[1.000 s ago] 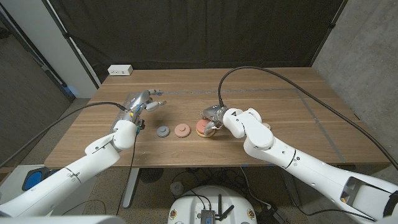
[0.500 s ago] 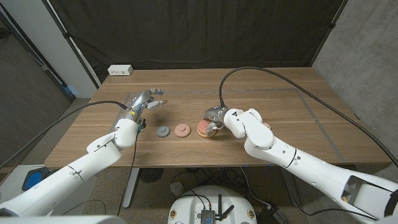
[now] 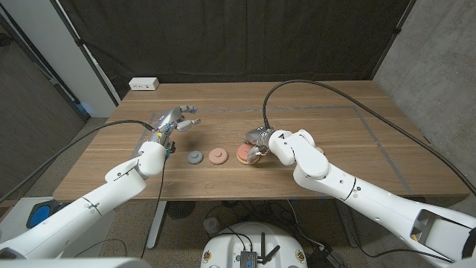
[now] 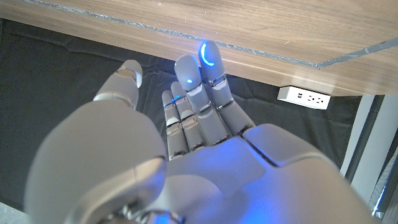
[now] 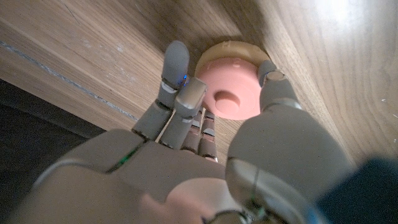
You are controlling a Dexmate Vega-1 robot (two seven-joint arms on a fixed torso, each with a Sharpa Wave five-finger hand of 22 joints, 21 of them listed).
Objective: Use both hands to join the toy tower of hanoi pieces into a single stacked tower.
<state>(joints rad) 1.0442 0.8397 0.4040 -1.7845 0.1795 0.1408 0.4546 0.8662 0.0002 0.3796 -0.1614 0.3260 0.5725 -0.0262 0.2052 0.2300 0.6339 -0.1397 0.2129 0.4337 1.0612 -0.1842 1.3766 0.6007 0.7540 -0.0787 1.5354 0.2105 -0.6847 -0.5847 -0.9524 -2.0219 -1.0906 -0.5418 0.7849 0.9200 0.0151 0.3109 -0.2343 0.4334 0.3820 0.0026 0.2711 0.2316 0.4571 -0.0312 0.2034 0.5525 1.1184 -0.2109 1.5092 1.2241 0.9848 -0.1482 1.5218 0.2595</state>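
Three round toy pieces are laid in a row near the table's middle. A small grey disc (image 3: 195, 157) is set at 9 o'clock of a salmon-pink disc (image 3: 217, 155), slightly apart. At 3 o'clock, a pink disc with a central knob (image 5: 231, 94) is stacked on a tan disc (image 5: 217, 51).

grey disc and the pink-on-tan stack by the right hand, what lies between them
One salmon-pink round disc lies flat on the wooden table between the small grey disc and the pink-on-tan stack, apart from both, in the head view.
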